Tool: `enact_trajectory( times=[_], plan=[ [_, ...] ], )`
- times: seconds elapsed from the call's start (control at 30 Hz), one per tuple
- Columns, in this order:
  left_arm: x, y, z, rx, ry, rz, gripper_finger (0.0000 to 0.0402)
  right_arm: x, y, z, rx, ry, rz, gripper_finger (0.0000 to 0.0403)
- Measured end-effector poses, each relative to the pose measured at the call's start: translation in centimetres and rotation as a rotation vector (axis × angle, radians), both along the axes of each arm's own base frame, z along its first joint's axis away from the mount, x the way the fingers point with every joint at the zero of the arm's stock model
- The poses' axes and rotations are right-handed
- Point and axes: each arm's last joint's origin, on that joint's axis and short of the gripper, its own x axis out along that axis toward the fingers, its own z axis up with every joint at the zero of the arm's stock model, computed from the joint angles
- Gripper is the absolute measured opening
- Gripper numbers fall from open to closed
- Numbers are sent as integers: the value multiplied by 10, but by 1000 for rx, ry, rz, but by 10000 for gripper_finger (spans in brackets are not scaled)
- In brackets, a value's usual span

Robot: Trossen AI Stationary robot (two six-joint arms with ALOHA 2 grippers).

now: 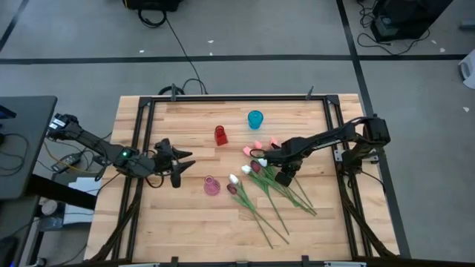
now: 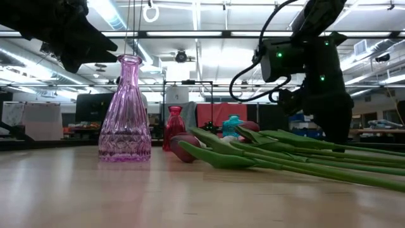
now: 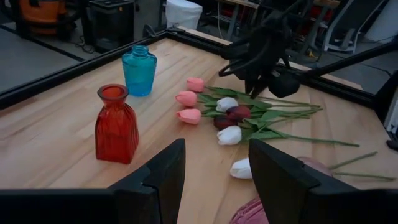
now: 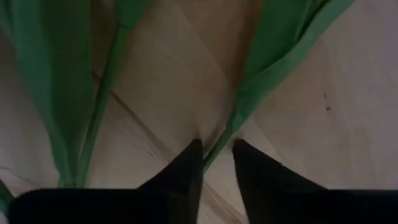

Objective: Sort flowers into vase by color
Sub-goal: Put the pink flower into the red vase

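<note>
The right claw (image 4: 217,163) is down among the pile of artificial tulips with long green stems (image 1: 276,194), its two dark fingers a narrow gap apart with one thin green stem (image 4: 225,135) running between their tips; whether they already pinch it I cannot tell. In the high view this claw (image 1: 273,173) sits over the stems just behind the clustered heads, near a dark maroon head (image 1: 255,167) and a white head (image 1: 262,162), with three pink heads (image 3: 188,99) just beyond.

The left claw (image 3: 214,168) hovers well apart from the flowers with its fingers partly open, holding nothing, beside the clear pink glass vase (image 1: 212,186).

Judging by how things lie, the sort has barely begun: the pink vase (image 2: 125,111), the small red ribbed glass vase (image 3: 115,125) and the small blue glass vase (image 3: 139,70) all stand upright on the wooden surface (image 1: 171,222) with no stems showing in them, and every tulip visible lies flat. One white head (image 1: 234,179) and another maroon head (image 1: 231,189) lie nearest the pink vase. All the flowers remain to be lifted and placed
</note>
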Motion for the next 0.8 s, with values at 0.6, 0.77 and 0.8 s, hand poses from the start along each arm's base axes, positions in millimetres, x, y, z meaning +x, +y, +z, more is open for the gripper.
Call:
enact_trajectory(
  times=[0.6, 0.77, 0.8],
  plan=[
    [-23, 6, 16, 124, -58, -54, 182, 10, -49, 60, -97, -554, 259, 4],
    [-21, 5, 11, 115, -89, -49, 182, 37, -71, 85, -192, -975, 377, 3],
    [-20, 5, 8, 121, -106, -50, 182, 41, -75, 90, -213, -1052, 390, 3]
  ],
)
